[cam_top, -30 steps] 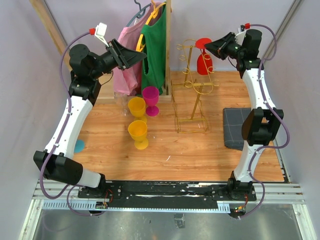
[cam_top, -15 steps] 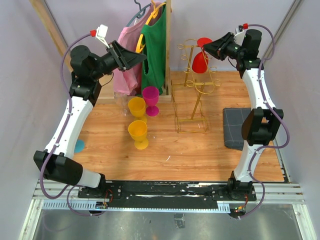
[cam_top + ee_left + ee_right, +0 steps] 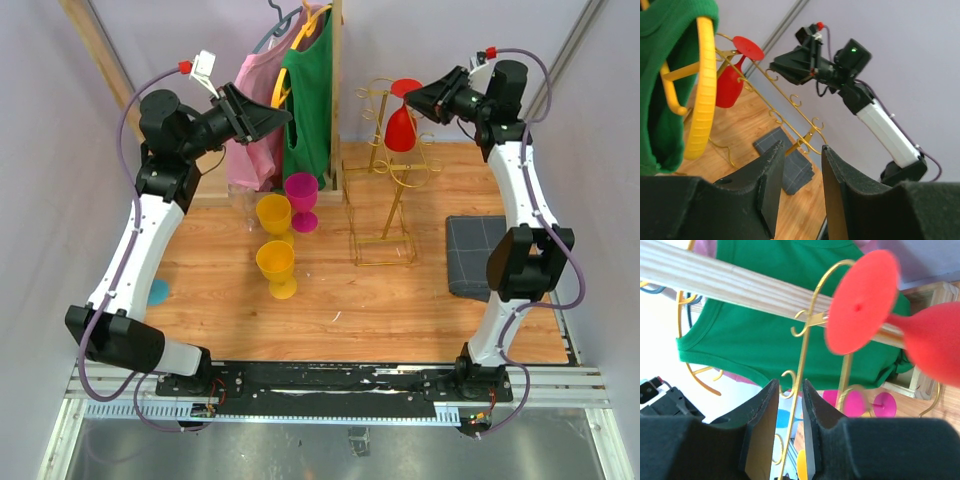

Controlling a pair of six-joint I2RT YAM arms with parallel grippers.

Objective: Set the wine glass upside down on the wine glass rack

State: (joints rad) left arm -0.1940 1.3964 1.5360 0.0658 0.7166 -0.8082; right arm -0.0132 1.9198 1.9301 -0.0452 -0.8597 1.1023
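I have both arms raised high over the tabletop (image 3: 340, 300), elbows up and wrists reaching toward the far end. The right arm stretches up and bends inward, so the right claw (image 3: 412, 97) sits level with the top of the wine glass rack (image 3: 394, 212). Its wrist view shows the fingers only a narrow gap apart with nothing gripped. A gold wire of the rack runs through that gap, though I cannot tell whether it lies between the fingers or beyond them. The red wine glass (image 3: 400, 128) hangs upside down on the rack's upper hooks, foot on top and bowl below, just beside the right claw and not in its grip. The left arm leans inward the same way, its left claw (image 3: 283, 112) close against the green shirt (image 3: 310, 90) on the wooden clothes rack, fingers slightly parted and empty.
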